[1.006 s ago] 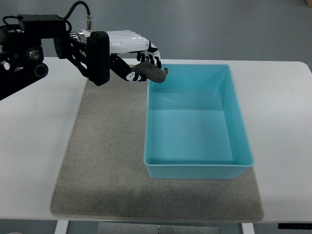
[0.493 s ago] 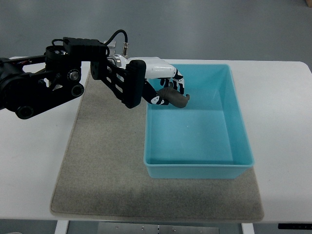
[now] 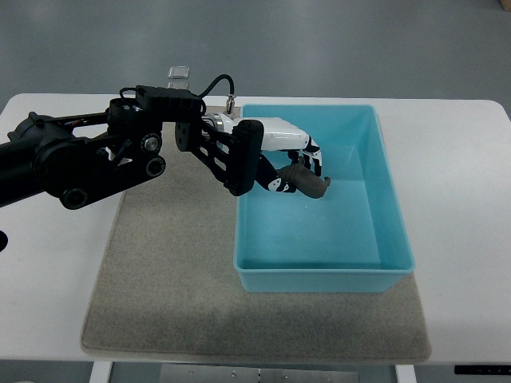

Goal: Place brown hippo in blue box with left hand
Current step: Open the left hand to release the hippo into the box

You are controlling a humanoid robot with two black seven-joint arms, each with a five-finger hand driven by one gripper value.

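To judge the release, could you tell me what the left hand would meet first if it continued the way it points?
Probably the blue box: its right wall or floor. The left hand points right over the interior, gripping the brown hippo; depth is unclear.

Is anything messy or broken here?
Nothing looks broken or spilled. The left robot hand holds the brown hippo over the blue box, which sits straight on the grey mat.

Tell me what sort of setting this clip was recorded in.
Most likely a robot lab or test bench, not a home. A plain white table carries only a grey mat and a blue box, and the left hand holds a brown hippo over the box against a bare grey floor.
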